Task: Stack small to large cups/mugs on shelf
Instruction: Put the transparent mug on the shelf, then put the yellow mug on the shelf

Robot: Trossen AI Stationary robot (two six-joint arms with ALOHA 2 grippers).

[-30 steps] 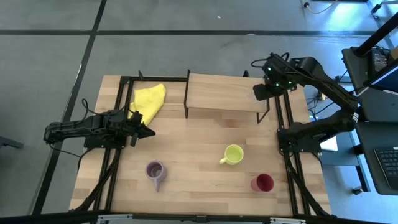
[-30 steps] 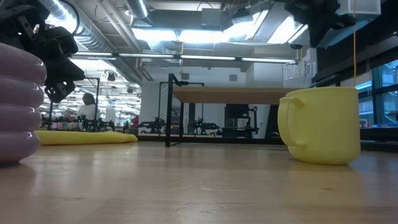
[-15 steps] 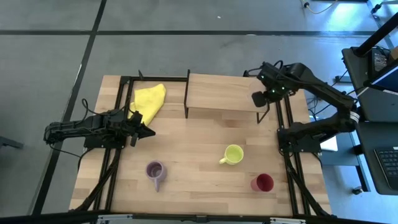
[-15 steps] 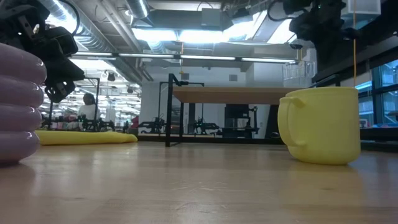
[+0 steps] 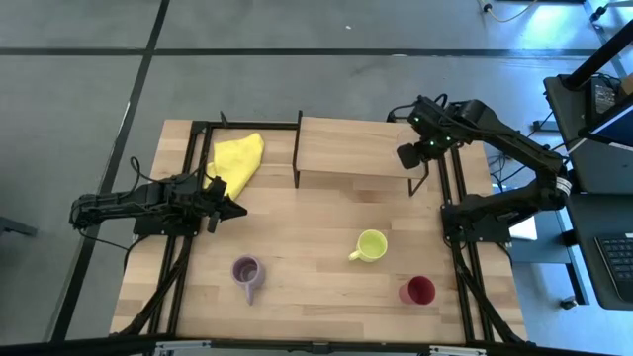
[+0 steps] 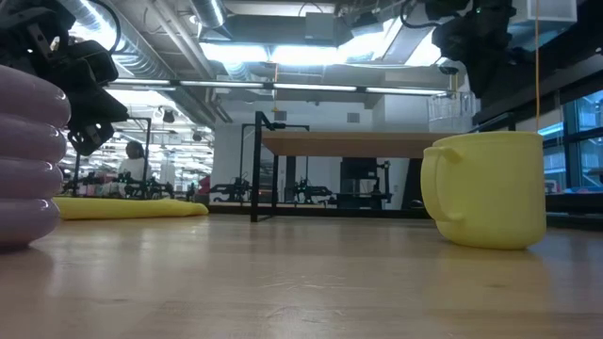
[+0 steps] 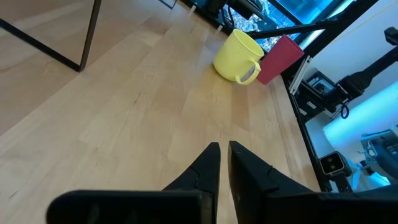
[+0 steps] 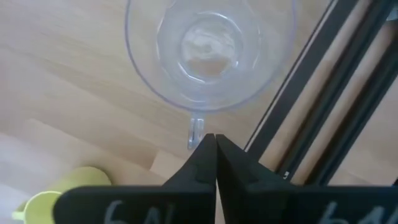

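Right pincer (image 8: pixel 215 144) edged left – pressed together above clear glass (image 8: pixel 208 53) on shelf (image 5: pixel 356 148)

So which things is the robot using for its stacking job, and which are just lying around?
For the job:
- clear glass
- yellow mug
- purple mug
- red cup
- shelf

Just lying about:
- yellow cloth

A robotics lab or industrial workshop is showing here: exposed silver ventilation ducts (image 6: pixel 141 42) and bright strip lights (image 6: pixel 311 52) are running across an open ceiling. The light wooden surface (image 5: pixel 316 252) is standing on a grey concrete floor (image 5: pixel 297 84) marked with dark lines, beside a black computer keyboard (image 5: pixel 615 262).
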